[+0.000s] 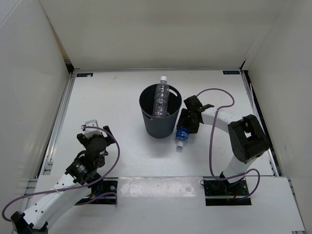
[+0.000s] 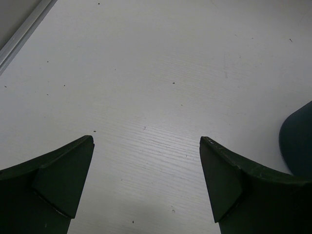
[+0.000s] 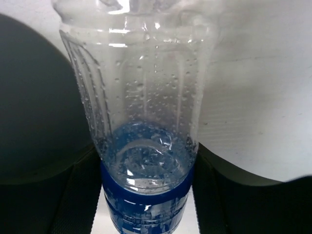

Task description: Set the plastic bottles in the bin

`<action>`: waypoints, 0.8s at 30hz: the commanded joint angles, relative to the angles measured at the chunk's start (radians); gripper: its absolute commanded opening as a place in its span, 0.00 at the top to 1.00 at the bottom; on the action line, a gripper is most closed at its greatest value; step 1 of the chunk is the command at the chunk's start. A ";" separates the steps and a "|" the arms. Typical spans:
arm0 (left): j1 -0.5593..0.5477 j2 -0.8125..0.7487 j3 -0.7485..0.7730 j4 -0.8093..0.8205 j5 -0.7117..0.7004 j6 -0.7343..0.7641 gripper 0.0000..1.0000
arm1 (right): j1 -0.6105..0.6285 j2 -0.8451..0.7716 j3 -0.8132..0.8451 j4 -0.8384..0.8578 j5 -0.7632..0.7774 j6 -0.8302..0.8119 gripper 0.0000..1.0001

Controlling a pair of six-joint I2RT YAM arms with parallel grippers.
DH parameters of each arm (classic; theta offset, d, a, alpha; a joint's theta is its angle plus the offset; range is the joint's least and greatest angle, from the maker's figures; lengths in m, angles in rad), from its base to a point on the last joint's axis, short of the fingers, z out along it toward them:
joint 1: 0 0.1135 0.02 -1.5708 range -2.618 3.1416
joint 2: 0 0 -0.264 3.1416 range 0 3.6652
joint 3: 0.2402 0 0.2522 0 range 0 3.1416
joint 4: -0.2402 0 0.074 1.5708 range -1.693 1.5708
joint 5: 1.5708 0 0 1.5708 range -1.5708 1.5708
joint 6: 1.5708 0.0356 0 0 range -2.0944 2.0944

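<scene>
The dark grey bin [image 1: 152, 122] stands mid-table. A clear bottle [image 1: 161, 97] with a white cap leans inside it, its top sticking out over the far rim. My right gripper [image 1: 186, 125] is just right of the bin, closing on the blue-label bottle [image 1: 181, 135], whose white cap points toward the near edge. In the right wrist view the bottle [image 3: 146, 122] sits between my fingers [image 3: 80, 195], with the bin wall [image 3: 34, 107] on the left. My left gripper [image 1: 93, 128] is open and empty over bare table, left of the bin. The orange and multicoloured-label bottles are out of view.
White walls enclose the table on three sides, with a metal rail [image 1: 61, 117] along the left edge. In the left wrist view the open gripper [image 2: 146, 141] hangs over bare table and the bin's edge [image 2: 298, 141] shows at far right. A purple cable [image 1: 214, 126] loops by the right arm.
</scene>
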 commanded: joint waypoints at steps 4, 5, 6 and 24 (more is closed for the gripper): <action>0.002 0.004 0.016 0.012 0.006 0.009 0.00 | -0.021 -0.037 -0.037 -0.028 0.015 0.035 0.41; 0.002 0.003 0.013 0.011 0.004 0.007 0.00 | -0.025 -0.076 -0.048 -0.031 0.013 0.036 0.43; 0.002 0.001 0.015 0.011 0.004 0.007 0.00 | -0.034 -0.097 -0.066 -0.028 0.018 0.033 0.47; 0.003 -0.004 0.012 0.020 0.016 0.016 0.00 | 0.439 -0.823 0.140 0.321 0.750 -0.445 0.80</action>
